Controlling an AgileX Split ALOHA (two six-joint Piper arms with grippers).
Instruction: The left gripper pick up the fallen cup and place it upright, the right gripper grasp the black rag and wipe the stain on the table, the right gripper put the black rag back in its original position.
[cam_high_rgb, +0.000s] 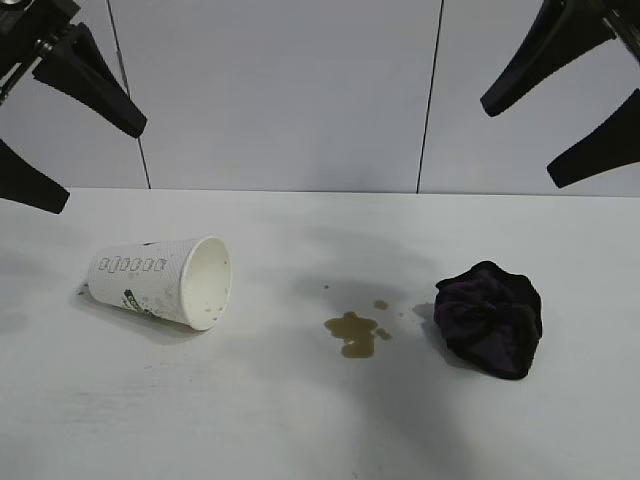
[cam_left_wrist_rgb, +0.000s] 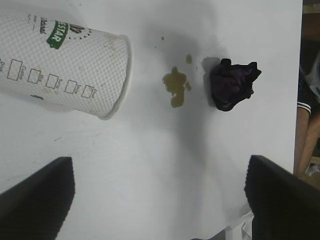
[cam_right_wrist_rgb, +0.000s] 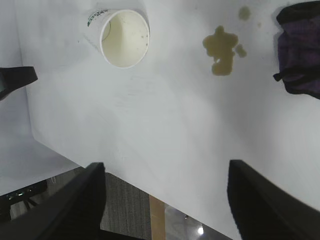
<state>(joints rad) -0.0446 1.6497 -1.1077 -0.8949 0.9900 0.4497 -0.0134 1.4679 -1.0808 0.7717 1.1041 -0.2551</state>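
The cup (cam_high_rgb: 165, 281) lies on its side on the table (cam_high_rgb: 300, 420) at the left, its mouth toward the stain; it also shows in the left wrist view (cam_left_wrist_rgb: 60, 65) and the right wrist view (cam_right_wrist_rgb: 124, 37). The stain (cam_high_rgb: 352, 332) is a yellowish-brown blotch at the middle, with droplets around it. The black rag (cam_high_rgb: 490, 318) sits right of the stain, apart from it. My left gripper (cam_high_rgb: 70, 165) hangs open and empty high above the table's far left. My right gripper (cam_high_rgb: 560, 120) hangs open and empty high at the far right.
A grey panelled wall (cam_high_rgb: 280, 90) stands behind the table. The table's edge and the floor below show in the right wrist view (cam_right_wrist_rgb: 150, 210). A person's arm (cam_left_wrist_rgb: 306, 130) shows beyond the table's edge in the left wrist view.
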